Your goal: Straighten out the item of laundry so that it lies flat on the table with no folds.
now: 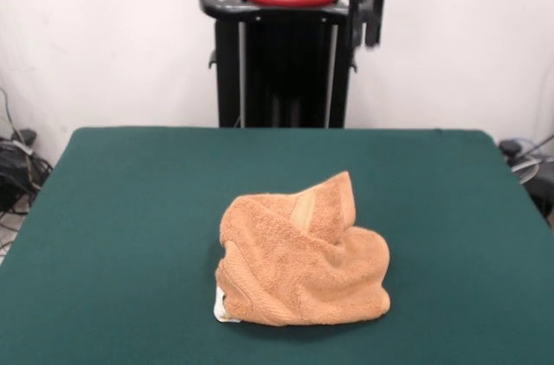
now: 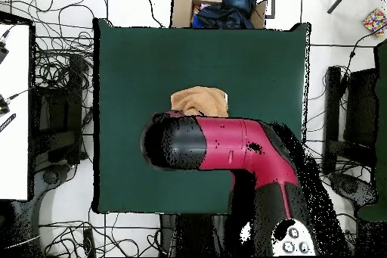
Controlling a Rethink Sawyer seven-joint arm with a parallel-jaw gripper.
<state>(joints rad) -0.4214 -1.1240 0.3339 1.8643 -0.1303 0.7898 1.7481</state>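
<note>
The item of laundry [image 1: 303, 261], an orange-tan towel, lies crumpled in a heap on the green table [image 1: 130, 209], a little nearer the camera than the middle. Its folds pile up to a peak at the back, a woven band shows on one fold, and a small white tag [image 1: 222, 309] sticks out at its lower left corner. From above, part of the towel [image 2: 200, 101] shows just beyond the red and black arm [image 2: 227, 145], which hangs high over the table [image 2: 128, 58] and hides the rest. Only the front view shows the gripper.
The black pedestal [image 1: 281, 62] stands behind the table's far edge. A cardboard box [image 2: 219, 5] with dark clothes sits off the table's top edge in the overhead view. Cables cover the floor on both sides.
</note>
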